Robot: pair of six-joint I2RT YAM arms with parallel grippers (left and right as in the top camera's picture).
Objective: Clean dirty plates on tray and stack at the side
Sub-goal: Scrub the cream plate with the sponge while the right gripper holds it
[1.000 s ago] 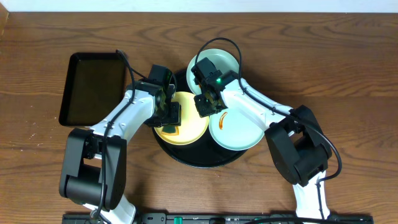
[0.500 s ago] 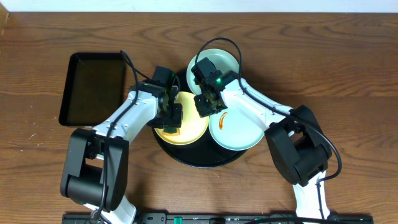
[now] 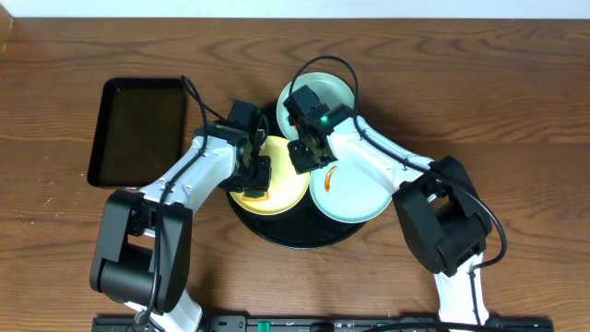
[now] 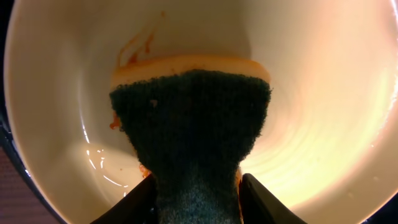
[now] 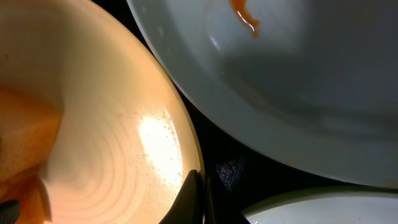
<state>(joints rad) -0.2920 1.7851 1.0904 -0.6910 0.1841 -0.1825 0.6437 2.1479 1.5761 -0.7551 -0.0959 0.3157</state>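
Note:
On the round black tray [image 3: 277, 232] lie three plates: a pale yellow plate [image 3: 288, 189] at front left, a mint plate [image 3: 358, 195] with an orange smear at front right, and a second mint plate [image 3: 324, 92] at the back. My left gripper [image 3: 255, 179] is shut on a sponge [image 4: 193, 124] with a dark green scouring face. The sponge presses flat into the yellow plate [image 4: 323, 93], beside orange streaks [image 4: 134, 53]. My right gripper [image 5: 200, 198] is shut on the yellow plate's rim [image 5: 180, 140], with the smeared mint plate [image 5: 298, 68] just beyond.
A rectangular black tray [image 3: 138, 129] lies on the wooden table to the left of the round tray. Both arms reach in from the front edge and meet over the round tray.
My left gripper has drawn tighter on the sponge and slid slightly across the yellow plate. The right arm and all three plates have stayed put.

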